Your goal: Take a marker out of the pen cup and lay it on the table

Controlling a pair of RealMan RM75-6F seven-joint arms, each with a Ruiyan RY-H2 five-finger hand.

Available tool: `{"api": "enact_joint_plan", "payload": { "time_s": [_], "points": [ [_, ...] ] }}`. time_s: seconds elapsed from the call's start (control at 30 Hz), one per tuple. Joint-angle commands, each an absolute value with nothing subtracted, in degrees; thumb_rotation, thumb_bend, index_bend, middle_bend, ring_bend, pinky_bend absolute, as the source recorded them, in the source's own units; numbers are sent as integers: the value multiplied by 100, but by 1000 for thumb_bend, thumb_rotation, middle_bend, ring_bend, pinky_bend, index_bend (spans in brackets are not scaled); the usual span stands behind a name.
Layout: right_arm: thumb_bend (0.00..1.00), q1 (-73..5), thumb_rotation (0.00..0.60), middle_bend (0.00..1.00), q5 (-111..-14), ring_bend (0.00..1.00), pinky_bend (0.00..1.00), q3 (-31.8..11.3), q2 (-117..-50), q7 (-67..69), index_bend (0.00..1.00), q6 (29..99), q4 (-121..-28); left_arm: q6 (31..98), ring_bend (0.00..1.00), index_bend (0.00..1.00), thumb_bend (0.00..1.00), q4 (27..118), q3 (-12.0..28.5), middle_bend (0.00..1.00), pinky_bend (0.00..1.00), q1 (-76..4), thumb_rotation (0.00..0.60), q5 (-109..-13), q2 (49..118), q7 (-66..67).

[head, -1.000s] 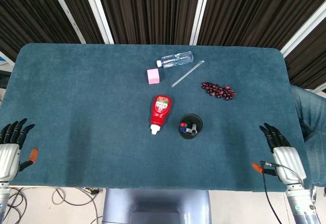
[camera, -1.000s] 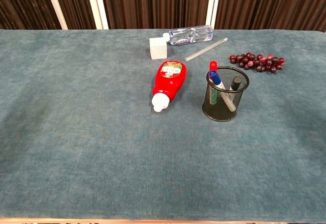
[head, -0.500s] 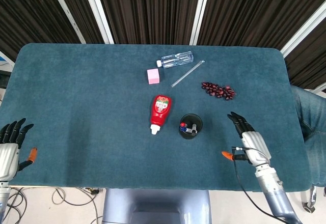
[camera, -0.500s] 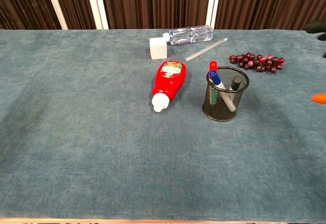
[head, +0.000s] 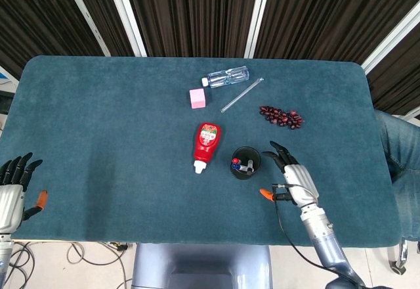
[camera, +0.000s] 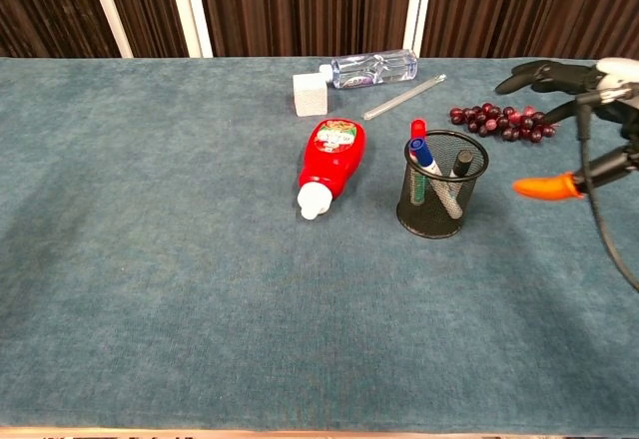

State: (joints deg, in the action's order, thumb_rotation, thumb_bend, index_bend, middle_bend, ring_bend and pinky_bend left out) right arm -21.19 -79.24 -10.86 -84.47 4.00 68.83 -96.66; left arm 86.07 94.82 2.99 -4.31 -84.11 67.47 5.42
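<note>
A teal felt-covered table [head: 98, 105] seen from above and from chest height. Near the middle of the surface, slightly toward the near edge, stands a round black wire-mesh pen cup [camera: 442, 197], upright. Three markers lean inside it: one with a blue cap [camera: 421, 152], one with a red cap [camera: 417, 128] behind it, and one with a black cap [camera: 461, 164]. Their caps rise above the rim, which should make them easy to pinch.

The right hand [head: 289, 172] hovers just beside the cup on its right, not touching it. Its dark fingers [camera: 544, 72] are spread and extended, holding nothing; the orange-tipped thumb [camera: 544, 188] points toward the cup. It looks placed to reach for a marker, though none is grasped yet.

The left hand [head: 12, 190] hovers at the near left corner, well apart from everything, fingers apart and empty, apparently not needed.

Just beside the cup on its left lies a red squeeze bottle [head: 206, 144]. Toward the far edge lie a clear plastic water bottle [head: 227, 77], a small pink cube [head: 197, 98], a clear thin rod [head: 241, 95] and a bunch of dark red grapes [head: 282, 116].
</note>
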Motion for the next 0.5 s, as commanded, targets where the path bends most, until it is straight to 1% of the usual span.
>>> {"api": "enact_joint_plan", "payload": {
  "time_s": [0.03, 0.17, 0.4, 0.5],
  "points": [
    [331, -2204, 600, 0, -7891, 0, 171, -1163, -8656, 429, 311, 6945, -9507, 8607, 17, 150, 404, 9493, 303, 35, 65, -430, 600, -8402, 6745, 536],
    [348, -2279, 600, 0, -7800, 0, 170, -1183, -8801, 375, 344, 6904, -9391, 8592, 20, 150, 404, 9508, 312, 35, 65, -431, 600, -8374, 6738, 529],
    [346, -2372, 600, 0, -7630, 0, 170, -1171, -8972, 293, 348, 6796, -9270, 8602, 29, 150, 405, 9521, 323, 35, 65, -430, 600, -8361, 6743, 538],
    [346, -2392, 600, 0, -7585, 0, 170, -1169, -9098, 254, 368, 6818, -9196, 8599, 29, 150, 405, 9528, 326, 34, 65, -431, 600, -8352, 6745, 547]
  ]
}}
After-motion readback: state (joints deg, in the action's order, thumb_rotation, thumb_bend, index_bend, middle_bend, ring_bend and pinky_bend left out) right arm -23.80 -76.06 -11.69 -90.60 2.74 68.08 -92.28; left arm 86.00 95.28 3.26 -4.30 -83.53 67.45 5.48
